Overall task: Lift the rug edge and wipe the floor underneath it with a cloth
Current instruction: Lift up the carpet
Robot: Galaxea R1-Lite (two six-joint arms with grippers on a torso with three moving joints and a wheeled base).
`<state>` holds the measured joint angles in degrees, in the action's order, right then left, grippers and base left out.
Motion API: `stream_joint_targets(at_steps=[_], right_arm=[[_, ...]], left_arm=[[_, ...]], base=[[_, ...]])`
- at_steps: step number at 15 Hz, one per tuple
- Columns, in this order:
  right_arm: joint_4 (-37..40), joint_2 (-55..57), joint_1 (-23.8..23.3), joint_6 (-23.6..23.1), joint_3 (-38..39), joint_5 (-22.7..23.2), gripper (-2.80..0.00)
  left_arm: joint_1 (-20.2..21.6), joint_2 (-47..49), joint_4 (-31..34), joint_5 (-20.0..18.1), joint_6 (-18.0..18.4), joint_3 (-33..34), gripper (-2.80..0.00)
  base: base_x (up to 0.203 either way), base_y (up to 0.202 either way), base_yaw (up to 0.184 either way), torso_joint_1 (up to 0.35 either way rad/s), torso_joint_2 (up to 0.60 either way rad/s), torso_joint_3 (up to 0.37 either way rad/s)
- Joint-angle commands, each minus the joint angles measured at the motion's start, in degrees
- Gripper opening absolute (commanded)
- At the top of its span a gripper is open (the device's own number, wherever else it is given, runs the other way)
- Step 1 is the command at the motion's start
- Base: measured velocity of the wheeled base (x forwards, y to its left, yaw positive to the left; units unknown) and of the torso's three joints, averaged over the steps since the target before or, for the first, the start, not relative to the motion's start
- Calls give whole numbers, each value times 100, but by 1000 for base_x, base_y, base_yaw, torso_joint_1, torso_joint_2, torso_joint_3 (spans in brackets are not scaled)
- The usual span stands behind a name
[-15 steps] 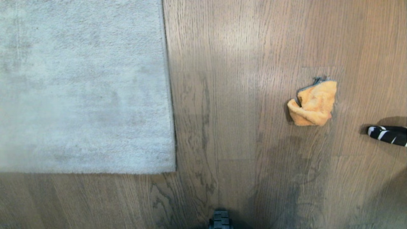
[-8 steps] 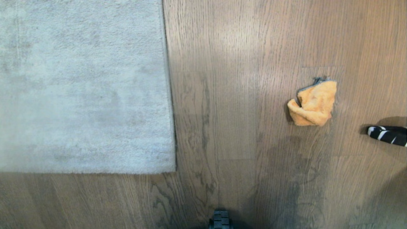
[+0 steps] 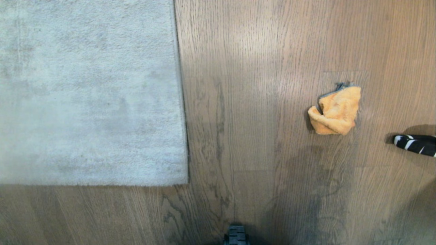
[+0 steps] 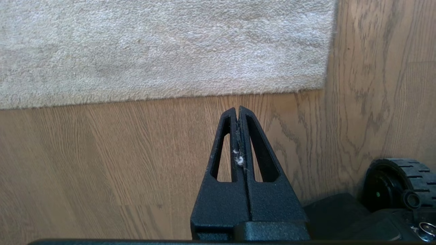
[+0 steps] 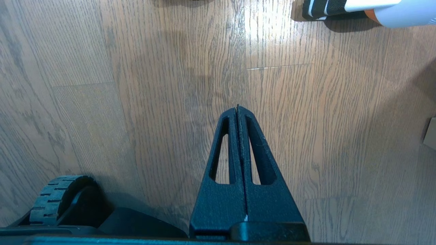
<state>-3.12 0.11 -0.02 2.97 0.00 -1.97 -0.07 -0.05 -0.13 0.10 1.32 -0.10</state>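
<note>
The pale grey rug (image 3: 88,92) lies flat on the left of the head view, its rug edge (image 3: 182,102) running down to a corner (image 3: 186,183). The brown wood-grain floor (image 3: 252,119) fills the rest. A crumpled orange cloth (image 3: 335,110) with grey trim lies on the floor at the right. Neither arm shows in the head view. In the left wrist view my left gripper (image 4: 237,109) is shut and empty above the floor, a little short of the rug (image 4: 163,47). My right gripper (image 5: 237,108) is shut and empty over bare floor (image 5: 153,102).
A bottle-like object with a black-and-white striped end rests on the floor at the right edge, close to the cloth; the object (image 5: 327,8) also shows in the right wrist view. My base wheel (image 3: 236,235) sits at the bottom centre, and the wheels (image 4: 398,183) (image 5: 58,200) appear beside each gripper.
</note>
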Motion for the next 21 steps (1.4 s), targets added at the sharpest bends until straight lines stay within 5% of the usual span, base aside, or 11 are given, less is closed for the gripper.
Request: stream_joint_targets(at_steps=[1, 6, 12, 21], right_arm=[[-4, -2, 2, 1, 0, 1, -280], [-4, -2, 2, 1, 0, -5, -280], [-4, -2, 2, 1, 0, -3, -280], [-4, -2, 2, 1, 0, -4, -280]], left_arm=[[-1, 5, -4, -1, 0, 1, -280], [-1, 5, -13, -10, -26, 1, -280], [-1, 5, -13, -10, -24, 1, -280], [-1, 5, -13, -1, -17, 1, -280]], base=[[0, 0, 0, 0, 0, 0], [0, 0, 0, 0, 0, 0], [-174, 0, 0, 2, 2, 1], [0, 0, 0, 0, 0, 0]])
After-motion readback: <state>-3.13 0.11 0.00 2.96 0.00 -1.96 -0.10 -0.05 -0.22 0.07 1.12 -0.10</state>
